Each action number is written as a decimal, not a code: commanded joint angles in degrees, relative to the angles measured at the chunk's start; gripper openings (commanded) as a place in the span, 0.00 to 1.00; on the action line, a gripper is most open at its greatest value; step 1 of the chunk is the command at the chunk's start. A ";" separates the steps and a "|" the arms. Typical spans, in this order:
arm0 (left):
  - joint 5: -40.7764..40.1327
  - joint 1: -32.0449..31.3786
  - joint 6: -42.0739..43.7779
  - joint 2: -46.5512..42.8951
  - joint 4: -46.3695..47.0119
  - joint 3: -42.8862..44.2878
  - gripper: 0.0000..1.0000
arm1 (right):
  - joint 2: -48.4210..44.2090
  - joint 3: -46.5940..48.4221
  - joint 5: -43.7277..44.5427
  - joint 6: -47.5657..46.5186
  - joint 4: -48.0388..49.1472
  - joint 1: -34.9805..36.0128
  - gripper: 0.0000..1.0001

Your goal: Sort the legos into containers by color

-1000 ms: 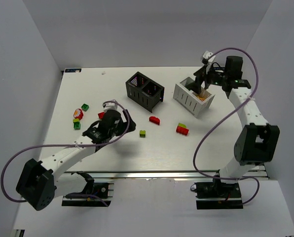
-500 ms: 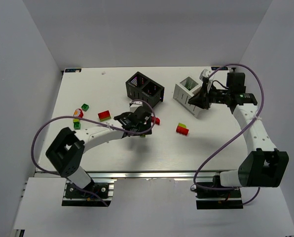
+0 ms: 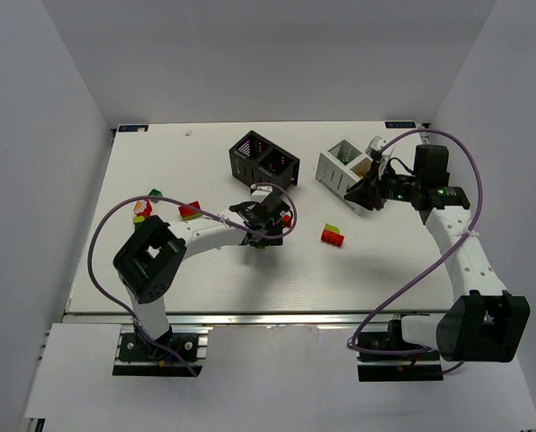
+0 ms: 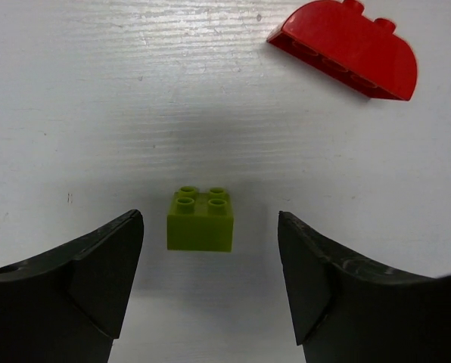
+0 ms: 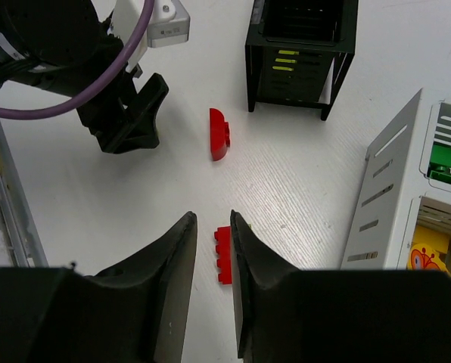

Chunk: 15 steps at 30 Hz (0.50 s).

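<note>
While the left pincer (image 4: 209,265) straddles the lime brick (image 4: 200,219) near mid-desk, its jaws stand wide and neither finger touches plastic. Nothing gripped yet. Brick sits studs-up, flat on the desk (image 3: 340,279), a shade closer to the left-hand finger (image 4: 97,272) in the wrist view. Step in hand, as I read it: pick this one up.

Doing it well: shift the wrist until the brick lies centred, or the nearer finger will likely shove it sideways before the other arrives. Close on the two flat side walls, low on the body, not on the studs. Lift straight up.

Right of it, red-and-green stack (image 3: 333,236) lies alone. Red curved brick (image 4: 346,49) lies a little farther off and to the right of the lime one, apart from it; keep the fingers off it on the lift. At the left, loose bricks (image 3: 154,193) in green, red and yellow sit near the desk's edge.

Farther right, right pincer (image 5: 212,223) hangs above the desk beside the white bin (image 5: 392,189), jaws drawn to a narrow slit, holding nothing I can see. That bin shows a green brick (image 5: 445,159) in one compartment and something yellow-orange in the next. Black bin (image 3: 263,162) stands left of the white, at the far side; contents unclear. Lime probably belongs with green, but that is my guess only.
</note>
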 commanded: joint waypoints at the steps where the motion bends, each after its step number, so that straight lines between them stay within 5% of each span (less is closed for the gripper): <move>1: -0.68 -0.40 0.69 0.16 0.21 1.84 0.80 | -1.57 -0.36 0.48 1.44 2.60 -0.22 0.30; 15: -0.59 -0.48 0.60 1.48 0.82 1.14 0.61 | -1.92 -1.15 0.65 2.05 3.04 -0.40 0.30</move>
